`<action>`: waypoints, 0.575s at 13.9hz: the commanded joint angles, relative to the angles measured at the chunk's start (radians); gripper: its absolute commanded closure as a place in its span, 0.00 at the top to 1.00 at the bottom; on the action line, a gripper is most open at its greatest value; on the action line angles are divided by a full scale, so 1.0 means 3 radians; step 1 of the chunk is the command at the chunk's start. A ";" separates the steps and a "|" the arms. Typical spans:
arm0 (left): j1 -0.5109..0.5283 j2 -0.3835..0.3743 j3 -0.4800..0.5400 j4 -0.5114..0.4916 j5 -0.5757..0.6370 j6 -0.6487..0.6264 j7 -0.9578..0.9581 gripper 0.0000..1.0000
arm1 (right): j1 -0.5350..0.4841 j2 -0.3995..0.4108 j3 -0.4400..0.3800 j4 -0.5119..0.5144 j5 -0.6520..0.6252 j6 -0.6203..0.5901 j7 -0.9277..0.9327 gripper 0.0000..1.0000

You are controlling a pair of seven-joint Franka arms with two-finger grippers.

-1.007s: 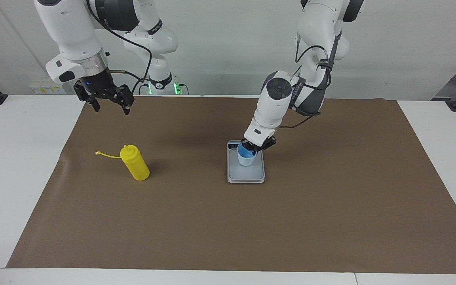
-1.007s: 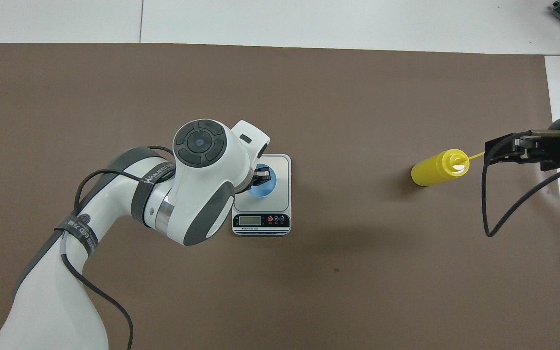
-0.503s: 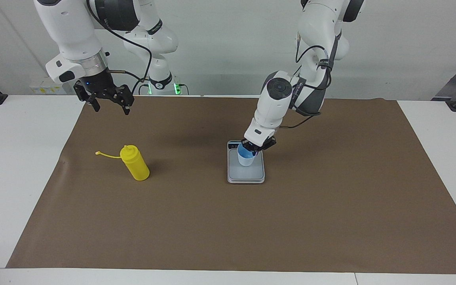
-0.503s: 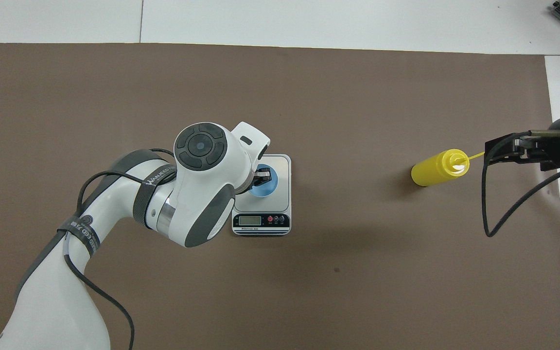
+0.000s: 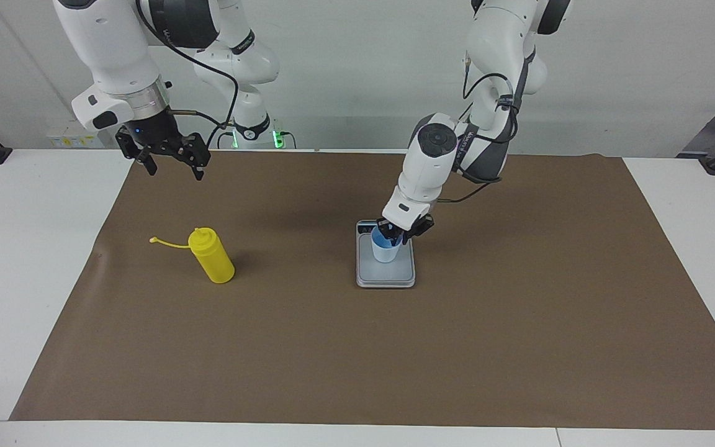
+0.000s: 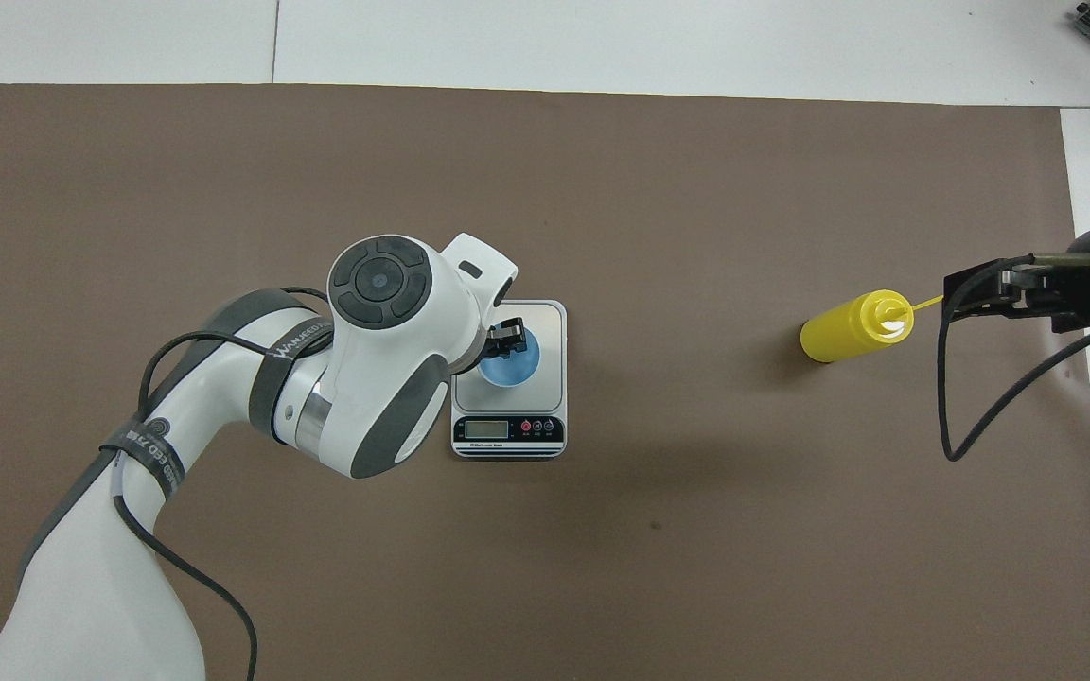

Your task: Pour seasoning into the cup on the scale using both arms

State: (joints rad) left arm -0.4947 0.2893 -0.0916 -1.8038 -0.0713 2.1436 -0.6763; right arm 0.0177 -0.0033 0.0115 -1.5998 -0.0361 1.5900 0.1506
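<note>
Left gripper (image 5: 395, 236) at cup (image 5: 386, 249) rim (grip unclear), cup on scale (image 5: 386, 276), right gripper (image 5: 171, 162) open

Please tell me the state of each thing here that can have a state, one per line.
scale: lying flat, carrying the cup.
cup: upright on the scale.
seasoning bottle: standing, cap off on its strap.
left gripper: at the cup's rim.
right gripper: open, empty, in the air.

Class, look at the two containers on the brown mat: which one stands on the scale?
The small blue cup stands on the scale, under the left gripper. The yellow bottle stands on the bare mat, toward the right arm's end.
</note>
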 commanded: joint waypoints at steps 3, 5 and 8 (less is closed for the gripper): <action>0.0411 -0.0325 0.0004 0.0020 0.0186 -0.0222 0.0203 1.00 | -0.0038 -0.0076 0.0018 -0.0103 -0.0013 0.0079 -0.0026 1.00; 0.0574 -0.0396 0.0009 0.0030 0.0191 -0.0324 0.0423 1.00 | -0.0049 -0.0081 0.0018 -0.0118 -0.0002 0.0110 -0.0052 1.00; 0.0804 -0.0534 0.0014 0.0025 0.0192 -0.0482 0.0796 1.00 | -0.0120 -0.0112 0.0013 -0.0220 -0.0002 0.0329 -0.0251 1.00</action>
State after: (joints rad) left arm -0.2936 0.1686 -0.0795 -1.7857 -0.0281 2.0423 -0.5022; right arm 0.0056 -0.0035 0.0111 -1.6122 -0.0361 1.6381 0.1172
